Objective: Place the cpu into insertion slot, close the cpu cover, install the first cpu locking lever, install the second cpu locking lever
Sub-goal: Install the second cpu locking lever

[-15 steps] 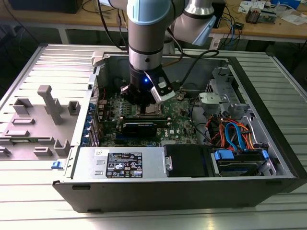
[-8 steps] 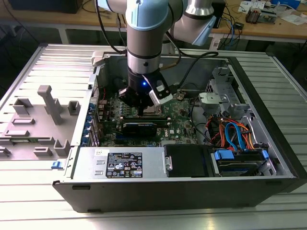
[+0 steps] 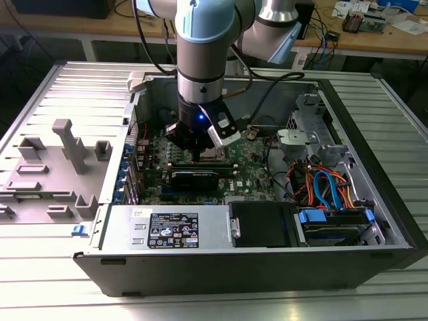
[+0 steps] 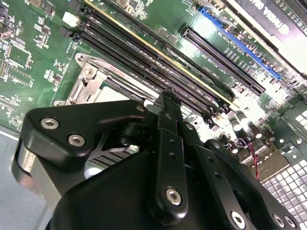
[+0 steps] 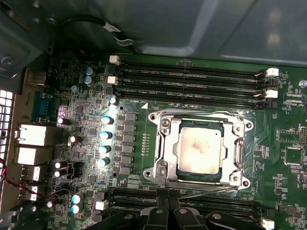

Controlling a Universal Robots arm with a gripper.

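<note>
My pincer [image 5: 167, 207] hangs low inside the open computer case [image 3: 374, 200], just over the green motherboard [image 5: 86, 143]. In the first wrist view its two black fingers [image 5: 160, 211] stand pressed together side by side with no gap between the tips and nothing held between them, so I read it as closed and empty. The tips sit over the black memory slots [image 5: 192, 199] that run just beside the socket, near one edge of the cpu cover [image 5: 165, 143].

The cpu [image 5: 199, 148] lies flat in the insertion slot [image 5: 223, 179], its dull silvery top showing through the large square opening of the cover. The cover lies down over the chip, its frame around all four sides. A thin metal lever [image 5: 206, 191] runs along the socket's edge nearest my fingers; whether it is hooked under its catch I cannot tell from here.

In the second wrist view my fingers [image 4: 168, 139] block most of the socket, with a corner of the cover [image 4: 91, 76] visible past them.

In the exterior view my pincer [image 3: 197, 150] stands above the middle of the board, beside a long black card [image 3: 194, 177], and the case lies on a ribbed metal surface [image 3: 60, 287].
</note>
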